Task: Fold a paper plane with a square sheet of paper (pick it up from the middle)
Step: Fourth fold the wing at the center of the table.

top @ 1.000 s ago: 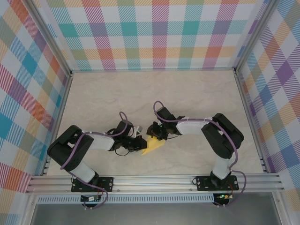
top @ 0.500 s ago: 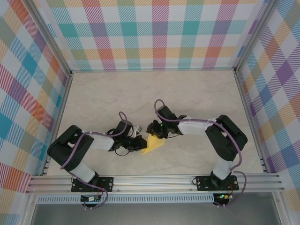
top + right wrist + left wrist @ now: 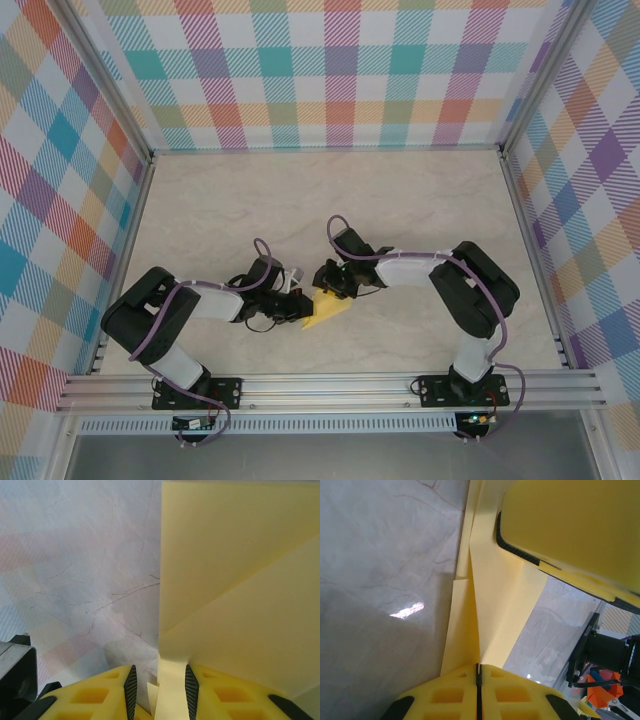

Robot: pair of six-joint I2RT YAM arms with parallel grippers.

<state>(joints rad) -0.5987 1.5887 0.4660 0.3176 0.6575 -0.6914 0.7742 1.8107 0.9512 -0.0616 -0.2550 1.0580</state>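
Counter (image 3: 420,200) with a pale marbled top, seen from above, two black arms bolted at its near edge. The square sheet of paper (image 3: 327,311), yellow and already creased into a wedge, lay on the counter between the arms, nearer the near edge than the far one.

The left arm lay low, its forearm reaching to the right. The left tool (image 3: 296,298) met the left side of the wedge, and in the wrist view its yellow jaws were closed together on a folded edge of the paper. The right arm bent at a raised elbow on the right, with its forearm reaching left. The right tool (image 3: 326,283) sat at the far end of the wedge, just beside the left tool. Its jaws stood slightly apart with a strip of paper lying in the gap, not clearly pinched.

The step in hand looked like setting a fold. To do it well, the left tool should likely anchor its edge while the right draws its layer over slowly, matching edges before pressing, since thin paper slips or tears easily
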